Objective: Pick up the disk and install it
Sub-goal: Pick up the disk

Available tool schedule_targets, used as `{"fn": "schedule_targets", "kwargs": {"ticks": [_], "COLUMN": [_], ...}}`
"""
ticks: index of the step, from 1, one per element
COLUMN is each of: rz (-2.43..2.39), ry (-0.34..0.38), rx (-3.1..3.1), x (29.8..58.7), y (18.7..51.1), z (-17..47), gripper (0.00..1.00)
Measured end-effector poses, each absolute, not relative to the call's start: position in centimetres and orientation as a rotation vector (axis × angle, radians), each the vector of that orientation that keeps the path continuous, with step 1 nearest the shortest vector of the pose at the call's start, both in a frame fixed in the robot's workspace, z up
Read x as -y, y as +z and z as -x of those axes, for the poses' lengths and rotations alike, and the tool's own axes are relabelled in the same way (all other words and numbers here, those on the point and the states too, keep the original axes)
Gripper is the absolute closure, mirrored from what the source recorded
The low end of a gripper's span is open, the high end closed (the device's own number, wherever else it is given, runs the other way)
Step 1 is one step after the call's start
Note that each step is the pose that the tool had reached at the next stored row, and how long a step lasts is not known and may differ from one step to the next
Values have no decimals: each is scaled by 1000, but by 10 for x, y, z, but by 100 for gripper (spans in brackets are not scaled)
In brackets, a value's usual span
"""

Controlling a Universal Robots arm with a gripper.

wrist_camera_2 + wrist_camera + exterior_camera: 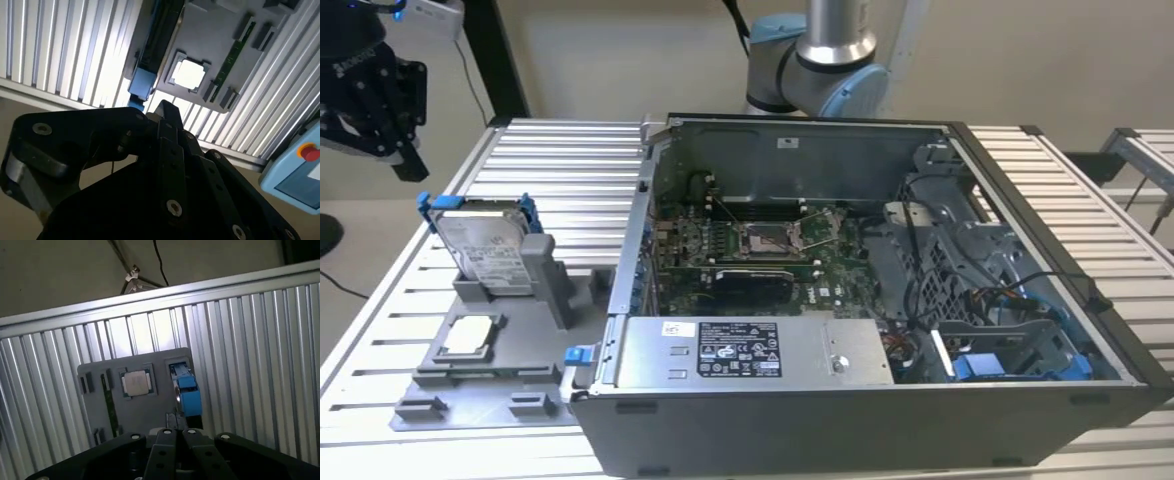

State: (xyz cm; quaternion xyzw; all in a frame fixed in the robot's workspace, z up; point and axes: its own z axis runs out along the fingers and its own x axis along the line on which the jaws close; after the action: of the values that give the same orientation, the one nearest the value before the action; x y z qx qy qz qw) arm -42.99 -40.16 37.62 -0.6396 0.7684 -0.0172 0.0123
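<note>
Exterior view: I see my pincer hanging high over the table's edge, pointing down, its jaws together on nothing. Open air separates it from the disk, upright in the grey fixture below. A chip lies beside it. Farthest stands the open computer case.
</note>
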Motion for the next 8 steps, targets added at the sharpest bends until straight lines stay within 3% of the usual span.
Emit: {"fn": "schedule_targets", "kwargs": {"ticks": [8], "rz": [2034], "ry": [-40], "rx": [-2352], "x": [402], "y": [375], "z": [422], "gripper": [100]}}
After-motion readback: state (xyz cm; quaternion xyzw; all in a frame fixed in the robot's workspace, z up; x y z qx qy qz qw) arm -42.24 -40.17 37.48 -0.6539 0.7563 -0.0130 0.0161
